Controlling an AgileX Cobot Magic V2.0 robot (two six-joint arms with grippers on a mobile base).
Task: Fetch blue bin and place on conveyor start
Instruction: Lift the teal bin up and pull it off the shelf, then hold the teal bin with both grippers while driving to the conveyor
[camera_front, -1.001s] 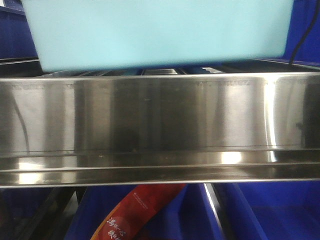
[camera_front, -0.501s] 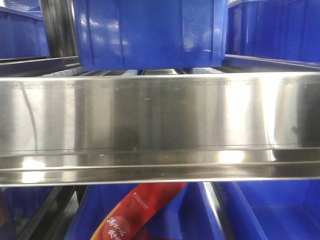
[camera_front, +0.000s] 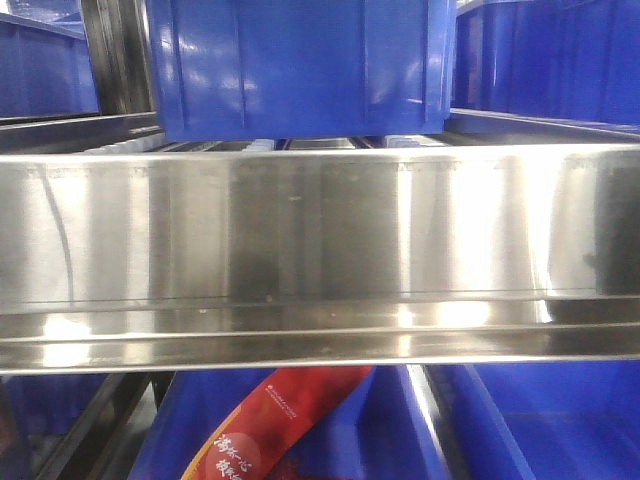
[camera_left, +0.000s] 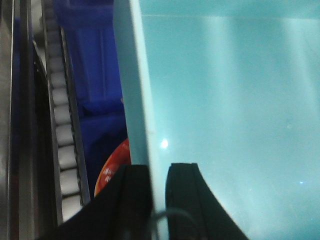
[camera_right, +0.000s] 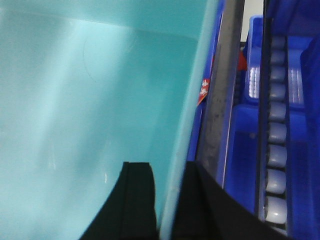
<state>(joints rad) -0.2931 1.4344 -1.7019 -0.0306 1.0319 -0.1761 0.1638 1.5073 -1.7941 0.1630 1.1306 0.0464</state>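
Observation:
The blue bin, a pale aqua tub, fills the left wrist view (camera_left: 230, 100) and the right wrist view (camera_right: 90, 100); I see its smooth inside. My left gripper (camera_left: 157, 172) is shut on the bin's left wall, one black finger outside and one inside. My right gripper (camera_right: 167, 172) is shut on the bin's right wall in the same way. The bin is out of the front view. The conveyor start is not in view.
A stainless-steel shelf rail (camera_front: 320, 250) spans the front view. A dark blue crate (camera_front: 300, 65) stands on the shelf behind it, with more blue crates (camera_front: 540, 60) beside and below. A red packet (camera_front: 270, 430) lies in a lower crate. Roller tracks (camera_left: 62, 130) (camera_right: 277, 145) flank the bin.
One second ago the aqua bin filled the top of the front view; it has since left that view, uncovering the dark blue crate behind. Nothing differs from half a second ago.

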